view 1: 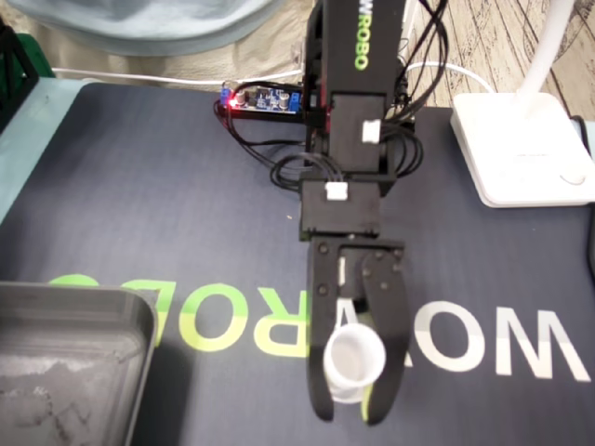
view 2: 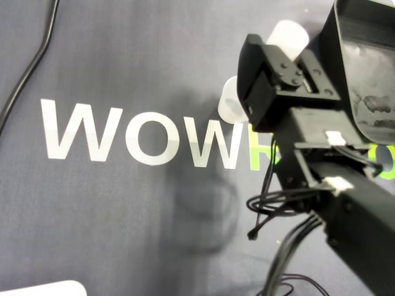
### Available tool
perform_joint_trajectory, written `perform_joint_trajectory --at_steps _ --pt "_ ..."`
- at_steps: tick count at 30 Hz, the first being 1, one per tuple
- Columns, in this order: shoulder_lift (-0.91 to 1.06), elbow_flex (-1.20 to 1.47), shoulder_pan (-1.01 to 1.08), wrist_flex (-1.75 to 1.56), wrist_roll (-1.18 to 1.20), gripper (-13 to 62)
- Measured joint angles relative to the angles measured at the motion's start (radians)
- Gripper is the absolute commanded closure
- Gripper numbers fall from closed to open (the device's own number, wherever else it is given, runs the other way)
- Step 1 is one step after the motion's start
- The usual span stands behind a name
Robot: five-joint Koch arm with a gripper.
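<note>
In the fixed view a small white plastic cup (view 1: 353, 358) sits between the two black fingers of my gripper (view 1: 350, 413), its mouth turned up toward the camera. Both fingers press against its sides, so the gripper is shut on it. The arm reaches from the back of the mat toward the front edge. In the overhead view the gripper (view 2: 266, 61) hides most of the cup. White bits (view 2: 229, 106) show at its left and beyond its top; I cannot tell whether they are one thing.
A grey metal tray (view 1: 65, 362) lies front left in the fixed view and top right (view 2: 364, 74) overhead. A white lamp base (view 1: 521, 149) stands back right. A circuit board with a red light (view 1: 265, 100) and loose wires sit by the arm's base.
</note>
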Motion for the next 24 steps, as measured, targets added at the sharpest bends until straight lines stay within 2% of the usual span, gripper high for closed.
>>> perform_joint_trajectory --at_steps 5,11,19,24 --pt "-0.031 -0.002 -0.002 -0.023 0.000 29.6" --pt "-0.032 -0.002 0.002 -0.025 0.000 21.9" --pt "0.143 0.002 0.003 -0.025 0.034 21.8" --pt "0.337 0.006 0.003 0.067 0.193 21.9"
